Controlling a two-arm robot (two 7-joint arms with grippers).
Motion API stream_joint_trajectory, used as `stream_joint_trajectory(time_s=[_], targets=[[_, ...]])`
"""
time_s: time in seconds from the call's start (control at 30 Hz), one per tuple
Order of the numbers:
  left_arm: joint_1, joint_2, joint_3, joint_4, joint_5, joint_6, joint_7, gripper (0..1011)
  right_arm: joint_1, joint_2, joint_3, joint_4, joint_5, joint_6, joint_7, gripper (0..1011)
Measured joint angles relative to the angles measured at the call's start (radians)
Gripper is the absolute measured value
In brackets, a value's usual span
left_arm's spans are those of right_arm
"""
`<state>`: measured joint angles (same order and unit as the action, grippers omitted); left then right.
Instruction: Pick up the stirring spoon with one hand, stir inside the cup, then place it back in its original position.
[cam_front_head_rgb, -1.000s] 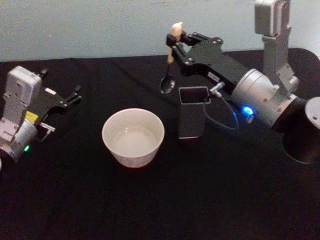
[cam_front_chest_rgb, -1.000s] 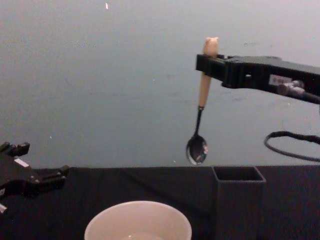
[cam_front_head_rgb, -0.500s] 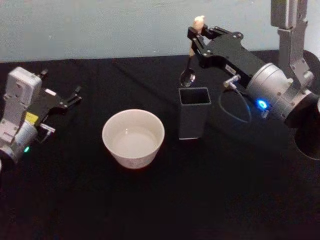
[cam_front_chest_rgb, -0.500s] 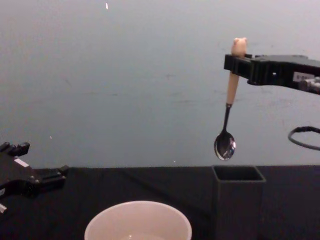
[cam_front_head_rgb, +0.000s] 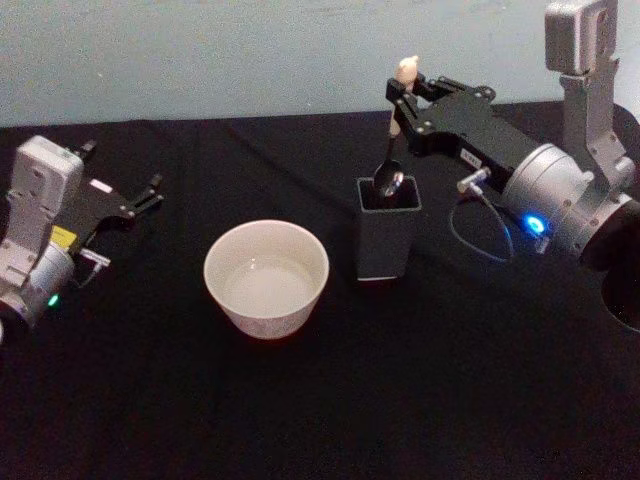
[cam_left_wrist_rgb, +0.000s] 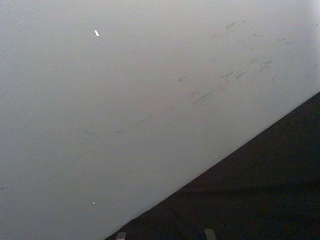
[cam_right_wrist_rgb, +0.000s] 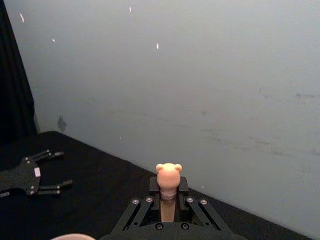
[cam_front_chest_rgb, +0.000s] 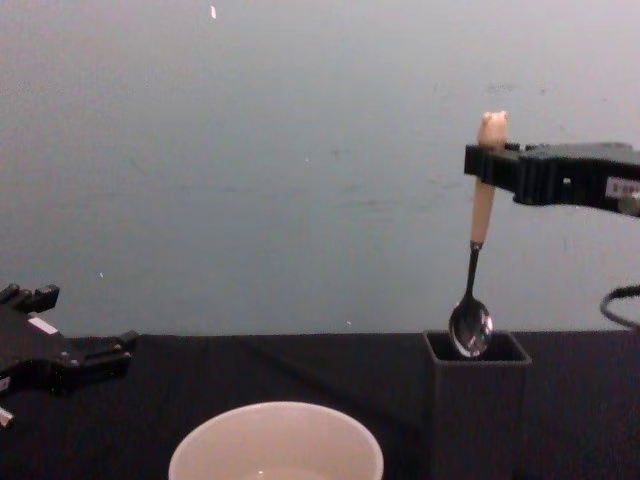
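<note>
The stirring spoon (cam_front_chest_rgb: 478, 250) hung upright, its bowl dipping into the mouth of the dark holder (cam_front_chest_rgb: 477, 405), right of the cup (cam_front_head_rgb: 266, 275). My right gripper (cam_front_chest_rgb: 487, 172) clamped its beige handle. My left gripper (cam_front_head_rgb: 140, 197) rested open, well apart.

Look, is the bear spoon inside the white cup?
No, the right gripper holds the stirring spoon at the dark holder, beside the cup.
</note>
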<state>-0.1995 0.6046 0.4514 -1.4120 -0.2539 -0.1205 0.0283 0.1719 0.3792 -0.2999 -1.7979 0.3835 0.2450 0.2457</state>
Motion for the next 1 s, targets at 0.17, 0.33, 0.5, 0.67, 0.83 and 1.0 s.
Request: stream_joint_trajectory(time_s=[0.17, 0.33, 0.5, 0.67, 0.83, 1.0], targets=[[0.0, 0.0, 0.0, 0.0, 0.0, 0.0, 0.0, 1001, -0.004, -0.003, -0.007, 0.006, -0.008, 0.007, 0.0, 204], [0.0, 0.0, 0.0, 0.0, 0.0, 0.0, 0.0, 1001, -0.009, -0.012, -0.019, 0.02, -0.024, 0.017, -0.004, 204], [0.0, 0.0, 0.0, 0.0, 0.0, 0.0, 0.0, 1001, -0.015, -0.025, -0.029, 0.039, -0.044, 0.031, -0.015, 204], [0.0, 0.0, 0.0, 0.0, 0.0, 0.0, 0.0, 1001, -0.018, -0.041, -0.032, 0.057, -0.062, 0.046, -0.03, 204], [0.0, 0.0, 0.0, 0.0, 0.0, 0.0, 0.0, 1001, -0.02, -0.056, -0.032, 0.083, -0.083, 0.067, -0.042, 204], [0.0, 0.0, 0.0, 0.0, 0.0, 0.0, 0.0, 1001, -0.022, -0.064, -0.034, 0.099, -0.097, 0.08, -0.042, 204]])
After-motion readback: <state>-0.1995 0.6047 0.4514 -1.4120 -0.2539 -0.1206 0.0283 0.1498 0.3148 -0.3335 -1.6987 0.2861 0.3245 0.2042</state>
